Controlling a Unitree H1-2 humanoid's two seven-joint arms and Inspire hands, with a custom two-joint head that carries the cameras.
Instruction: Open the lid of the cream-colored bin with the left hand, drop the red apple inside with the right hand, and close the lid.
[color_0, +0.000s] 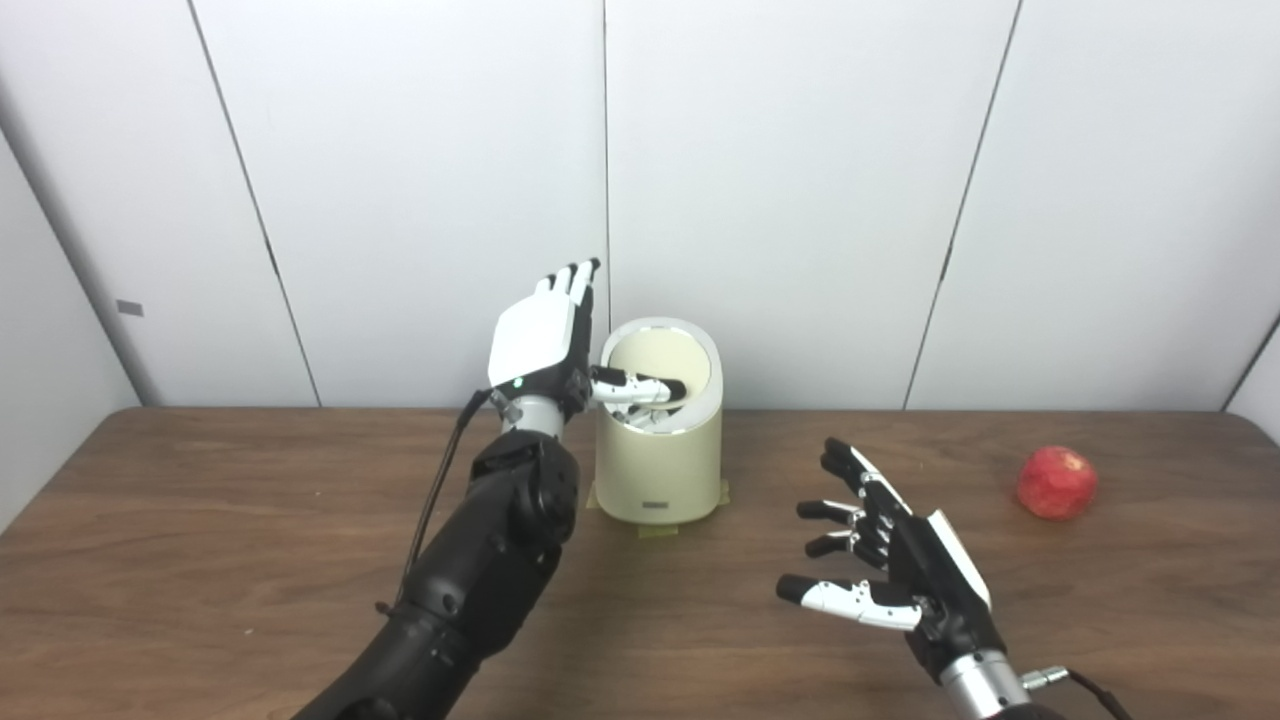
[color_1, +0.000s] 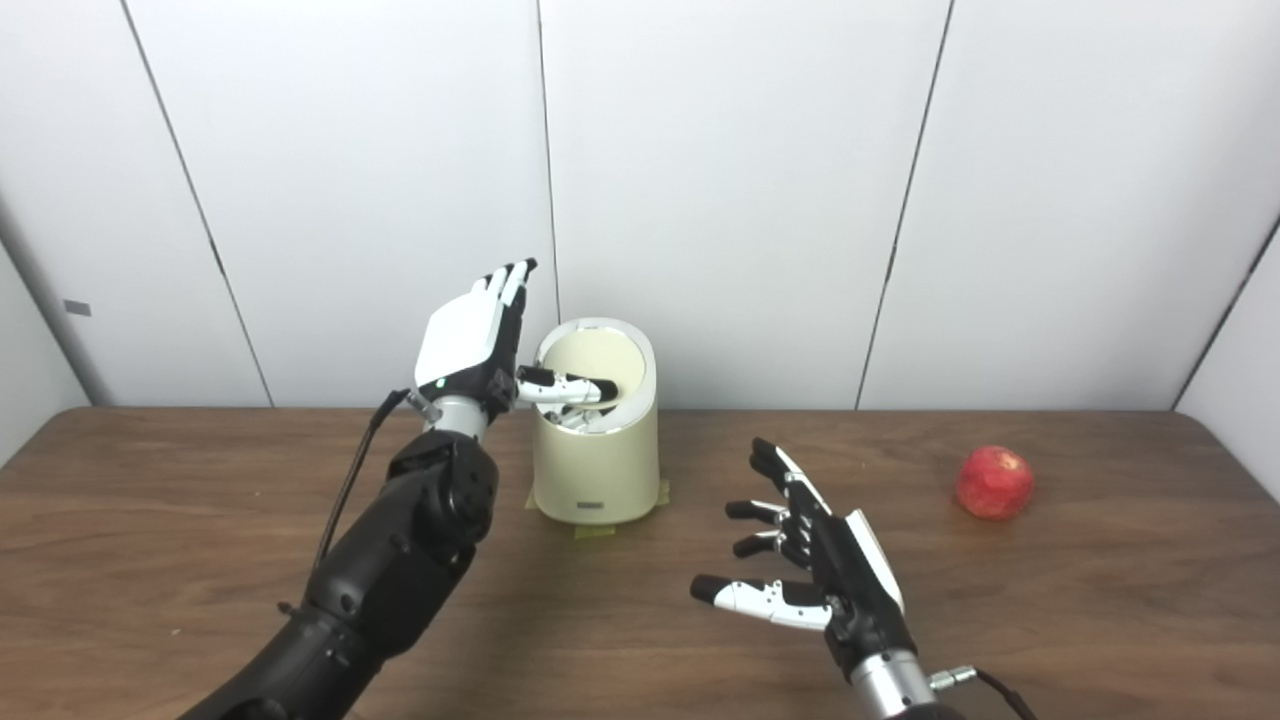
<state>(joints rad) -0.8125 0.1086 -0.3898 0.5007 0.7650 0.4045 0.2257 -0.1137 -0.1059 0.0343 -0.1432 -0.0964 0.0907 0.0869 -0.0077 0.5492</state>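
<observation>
The cream-colored bin (color_0: 658, 462) stands on the table near the back wall, its slanted oval lid (color_0: 662, 358) ringed in chrome. My left hand (color_0: 540, 340) is raised at the bin's left side, open, with the fingers pointing up and the thumb lying across the lower part of the lid. Whether the lid is pushed in I cannot tell. The red apple (color_0: 1057, 483) lies on the table at the far right. My right hand (color_0: 890, 560) is open and empty above the table, right of and nearer than the bin, well left of the apple.
The brown wooden table (color_0: 200, 560) runs the full width, with white wall panels close behind the bin. Bits of yellowish tape (color_0: 655, 531) show under the bin's base. A black cable (color_0: 440, 490) runs along my left forearm.
</observation>
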